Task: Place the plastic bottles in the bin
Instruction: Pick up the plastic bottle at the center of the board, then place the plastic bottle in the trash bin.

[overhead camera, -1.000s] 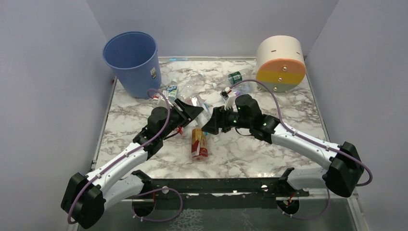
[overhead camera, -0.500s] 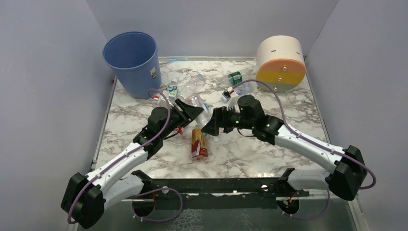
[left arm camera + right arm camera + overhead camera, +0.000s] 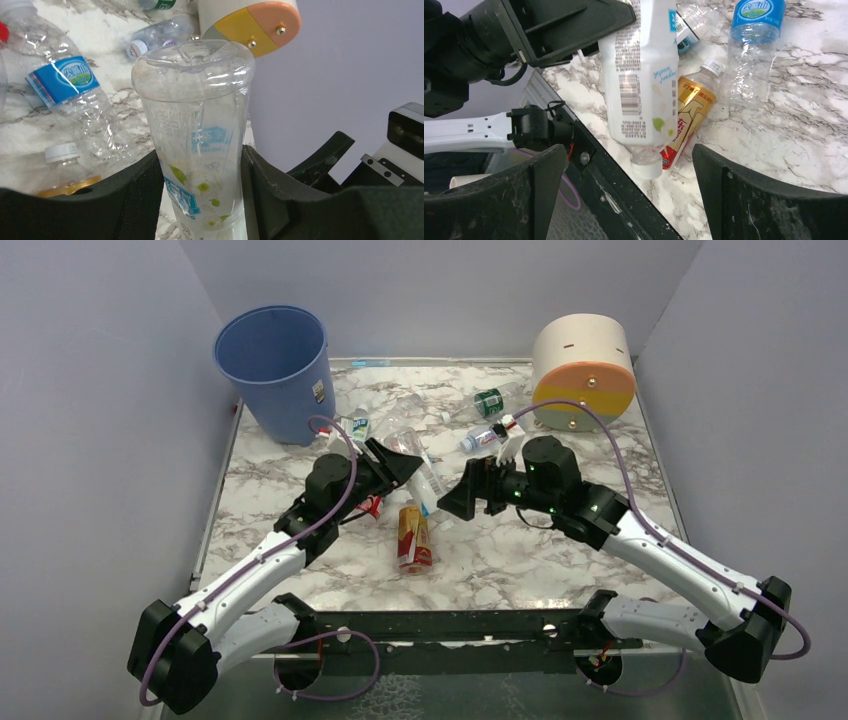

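Our left pincer (image 3: 388, 466) is clamped on the clear white-labelled bottle (image 3: 200, 135), held off the worktop (image 3: 560, 560) with its cap end tipped down toward us, above the amber bottle (image 3: 412, 537). The right pincer (image 3: 460, 495) gapes wide just beside it, gripping nothing. The blue bin (image 3: 285, 400) sits back-left, so we reckon the left arm's way nearer.

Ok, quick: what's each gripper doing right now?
Left gripper: closed, holding a clear bottle.
Right gripper: open, holding nothing.
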Controlling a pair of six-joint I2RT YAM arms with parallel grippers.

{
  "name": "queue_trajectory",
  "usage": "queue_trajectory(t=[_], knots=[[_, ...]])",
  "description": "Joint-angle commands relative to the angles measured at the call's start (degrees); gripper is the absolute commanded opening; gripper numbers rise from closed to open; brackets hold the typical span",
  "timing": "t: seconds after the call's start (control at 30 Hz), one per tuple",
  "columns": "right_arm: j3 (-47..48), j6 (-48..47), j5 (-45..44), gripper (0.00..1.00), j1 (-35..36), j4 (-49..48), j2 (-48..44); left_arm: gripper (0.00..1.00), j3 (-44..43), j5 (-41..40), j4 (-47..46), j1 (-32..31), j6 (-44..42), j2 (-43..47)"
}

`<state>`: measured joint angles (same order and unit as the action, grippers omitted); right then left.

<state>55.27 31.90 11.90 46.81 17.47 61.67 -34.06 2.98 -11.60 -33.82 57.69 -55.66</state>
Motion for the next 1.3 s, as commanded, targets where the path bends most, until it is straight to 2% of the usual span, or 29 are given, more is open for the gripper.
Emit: queue_trajectory(t=[0.0,0.37,0.53,0.83,1.1,1.27], knots=[[1.9,-0.8,-4.2,1.00,0.3,5.2,-2.7,0.46,-5.5,-3.3,1.2,0.7,-5.8,-0.6],[-0.2,0.4,-3.6,1.00,0.3,5.8,-3.1,0.46,-18.1,-7.8,6.1,3.8,-17.6,-5.2],[-1.3,0.9,-2.9,1.00,0.3,5.2,-3.3,0.46,-24.0,-7.1,8.9,8.3,-22.3,-7.2],[-4.3,1.9,-2.3,1.00,0.3,4.3,-4.9,0.46,-30.6,-4.8,8.8,20.1,-23.6,-8.8],[-5.7,2.0,-2.3,1.00,0.3,4.2,-6.3,0.46,-42.5,-9.3,10.1,25.7,-31.1,-10.9],[-6.1,1.7,-2.8,1.00,0.3,4.8,-7.1,0.47,-45.7,-14.2,9.2,27.2,-37.0,-11.1]])
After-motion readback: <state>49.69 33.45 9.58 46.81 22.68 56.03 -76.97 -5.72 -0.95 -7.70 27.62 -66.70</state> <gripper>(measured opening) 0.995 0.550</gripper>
